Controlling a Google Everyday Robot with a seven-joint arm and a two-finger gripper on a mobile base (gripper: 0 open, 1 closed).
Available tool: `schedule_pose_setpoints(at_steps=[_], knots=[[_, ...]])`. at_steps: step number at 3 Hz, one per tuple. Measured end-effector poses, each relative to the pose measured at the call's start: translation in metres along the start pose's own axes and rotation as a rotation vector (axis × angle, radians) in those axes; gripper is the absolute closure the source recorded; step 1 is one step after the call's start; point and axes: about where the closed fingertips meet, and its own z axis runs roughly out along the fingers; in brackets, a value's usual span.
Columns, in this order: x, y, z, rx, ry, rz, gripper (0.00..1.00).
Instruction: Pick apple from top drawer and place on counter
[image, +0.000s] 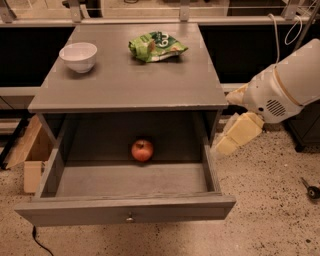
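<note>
- While the apple is lying in the open top drawer, the gripper is hovering at its three o'clock, angling toward seven o'clock.
- Pincer state: fully open.

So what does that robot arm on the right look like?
The arm is a fat, rounded white shell with a thin tan seam ring and a small slotted vent. Its end effector, right of the open top drawer, is blocky and pale yellow.
</note>
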Motion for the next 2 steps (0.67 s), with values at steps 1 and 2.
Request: schedule_pose_setpoints(at_steps=[1, 2], knots=[[0.007, 0.002, 0.031, -0.042, -0.006, -0.002, 0.0], [0.014, 0.006, 0.075, -0.076, -0.03, -0.017, 0.0]])
